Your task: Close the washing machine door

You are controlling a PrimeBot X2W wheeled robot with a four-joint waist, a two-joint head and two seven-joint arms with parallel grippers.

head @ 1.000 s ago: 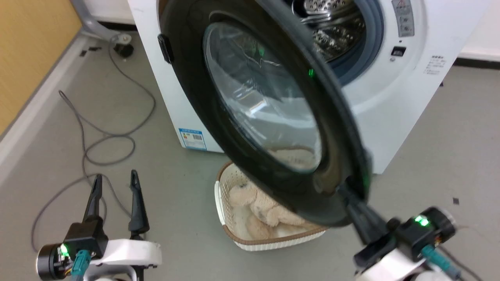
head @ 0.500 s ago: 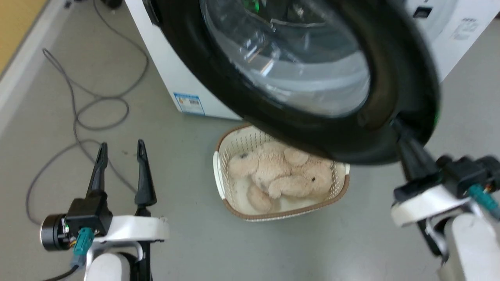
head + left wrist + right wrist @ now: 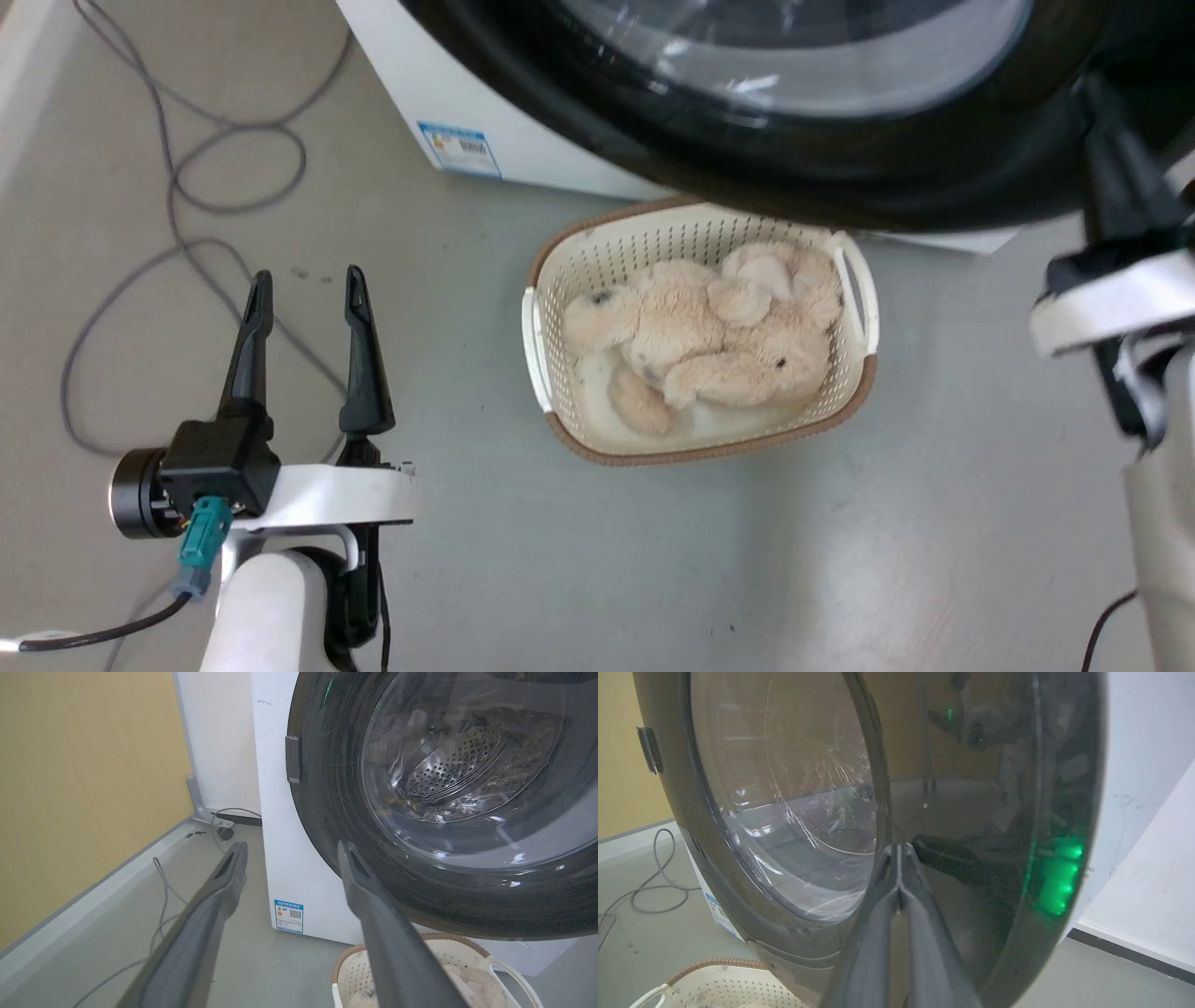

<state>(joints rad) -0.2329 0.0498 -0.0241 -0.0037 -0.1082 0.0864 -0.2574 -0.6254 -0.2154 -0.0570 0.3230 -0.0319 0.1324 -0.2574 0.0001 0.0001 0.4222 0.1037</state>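
Pressed together against the washing machine door (image 3: 980, 788), the right claw (image 3: 899, 848) risked skidding off the glossy rim.

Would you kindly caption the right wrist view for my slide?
Shut right gripper with tips against the black rim of the washing machine door.

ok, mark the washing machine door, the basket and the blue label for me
washing machine door (image 3: 467, 788), left wrist view, on its glass window.
basket (image 3: 653, 238), head view, on its perforated far wall.
blue label (image 3: 459, 149), head view, on the label's middle.
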